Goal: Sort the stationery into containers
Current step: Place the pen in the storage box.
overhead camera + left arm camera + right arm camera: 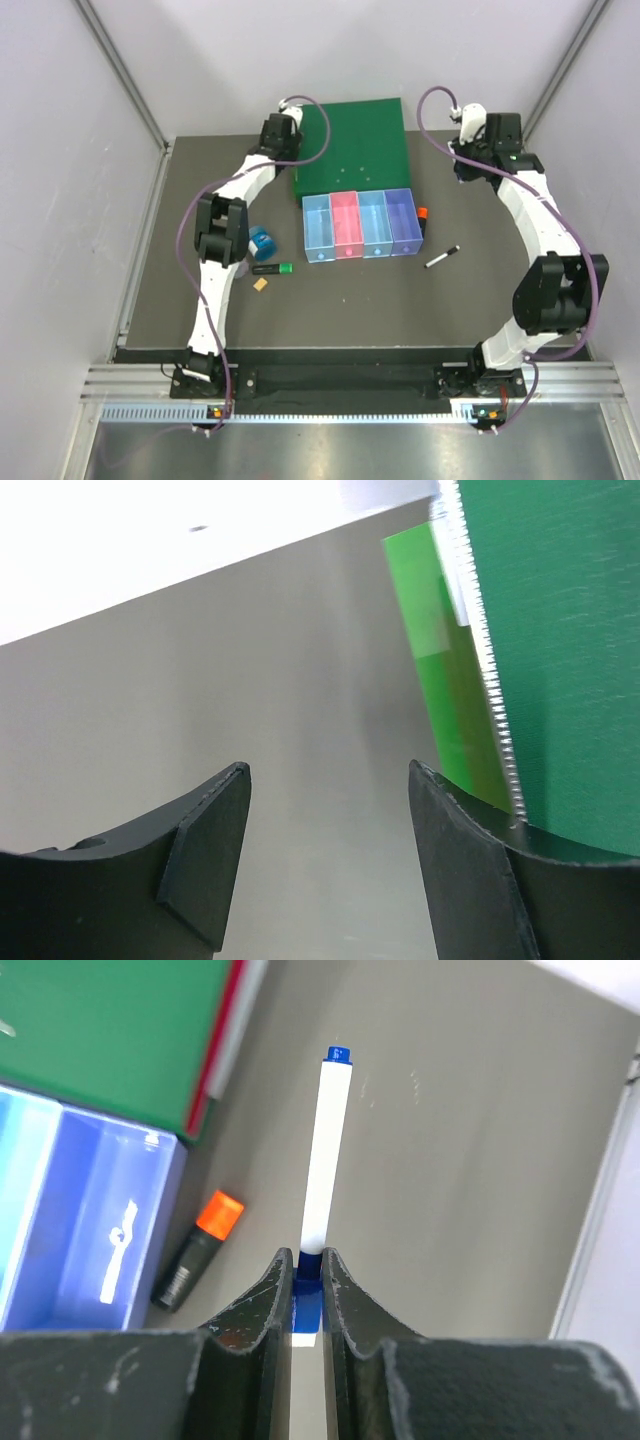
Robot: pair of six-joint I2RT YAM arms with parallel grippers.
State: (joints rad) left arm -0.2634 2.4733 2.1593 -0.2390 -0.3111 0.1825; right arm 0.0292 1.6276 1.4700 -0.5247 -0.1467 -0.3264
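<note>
Your R gripper [308, 1260] is clenched on the blue-cap pen [325, 1150]. The fingers pinch it at the blue band near its lower end, and the rest of the barrel runs straight out ahead of the jaws, w/ the small blue tip farthest out. The pen clears the table [450, 1160].

Left of those jaws the orange marker [197, 1250] lies on the table, cap end pointing ahead, just beside the purple bin [150, 1230]. Further ahead and left is the binder [110, 1030].

Your L gripper [328, 780] is released: jaws spread wide, nothing btwn them, only bare table below. The binder's edge [560, 630] sits just right of the right-hand finger.

From the top view, the rest is well back from both sets of jaws, toward the arm bases:
- The 4 bins [358, 194] are in a row btwn the arms.
- The black-cap pen [441, 257] is right of the bins.
- The blue tin [262, 241], green marker [273, 268] and orange block [260, 284] are left of the bins, by the L arm's elbow.
</note>
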